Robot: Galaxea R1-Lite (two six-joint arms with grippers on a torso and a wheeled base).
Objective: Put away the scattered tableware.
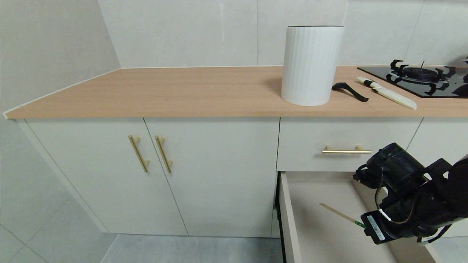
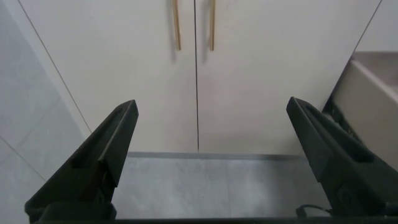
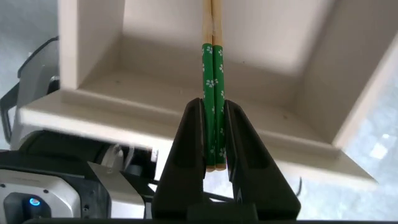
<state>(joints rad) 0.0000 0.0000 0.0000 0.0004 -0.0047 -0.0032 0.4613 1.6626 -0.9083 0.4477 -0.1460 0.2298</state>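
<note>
Wood-grain countertop [image 1: 164, 91] up top, bearing ribbed white cylinder [image 1: 311, 65], curved black utensil [image 1: 349, 90], cream knife [image 1: 387, 93], glossy black hob [image 1: 416, 78]. Below, smooth beige drawer [image 1: 289, 215] standing open, right gripper [image 1: 365, 223] over it, pinching slim wooden chopsticks [image 1: 342, 214]. Left wrist: left gripper [image 2: 211, 115] spread wide, holding nothing, facing flat cabinet doors [image 2: 261, 74] with brass bar handles [image 2: 176, 25]. Right wrist: fingers [image 3: 249, 162] clamped on green flower-printed chopstick ends.

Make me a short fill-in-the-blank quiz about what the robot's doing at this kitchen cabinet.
The right gripper is shut on a green-ended pair of ____.
The drawer beneath it is ____.
The tall container on the counter is coloured ____.
Missing words: chopsticks; open; white.
</note>
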